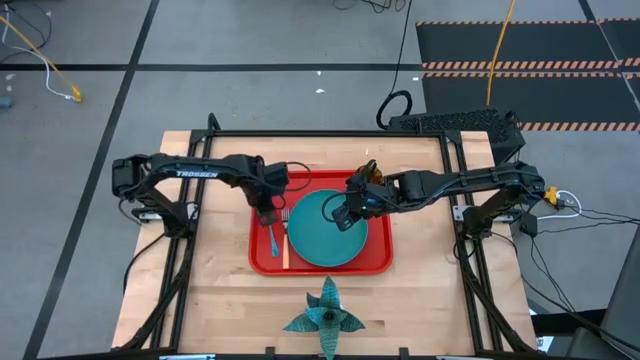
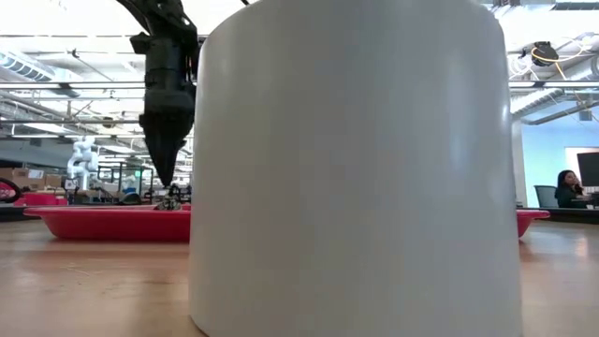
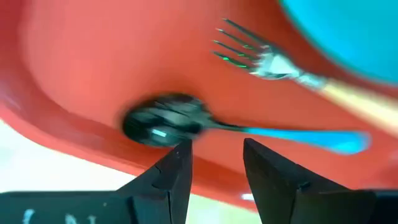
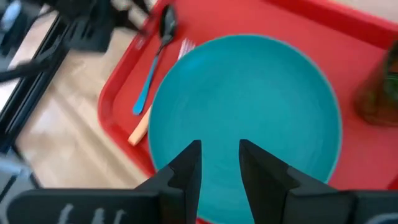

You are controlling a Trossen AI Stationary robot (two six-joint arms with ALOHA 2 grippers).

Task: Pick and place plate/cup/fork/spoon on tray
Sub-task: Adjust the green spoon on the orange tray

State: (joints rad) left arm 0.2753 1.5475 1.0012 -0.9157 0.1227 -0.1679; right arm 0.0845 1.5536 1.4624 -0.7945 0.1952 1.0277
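High view: spoon (image 1: 272,234) on red tray (image 1: 378,262), left of plate (image 1: 327,229), long axis 12–6, bowl toward 12, blue handle toward 6. Fork (image 1: 285,240) parallel, between spoon and plate. Left gripper (image 1: 268,214) above spoon bowl, jaws narrowly parted, holding nothing. Right gripper (image 1: 341,215) over plate, jaws apart, empty. Right wrist view shows cup (image 4: 380,93) on tray beside plate. Low view blocked by white cylinder (image 2: 351,168).

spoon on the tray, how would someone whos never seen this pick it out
Find the red tray mid-table, then the teal plate on it. In the strip left of the plate lie two utensils: the spoon has a light blue handle and dark bowl, while the fork beside it has an orange handle.
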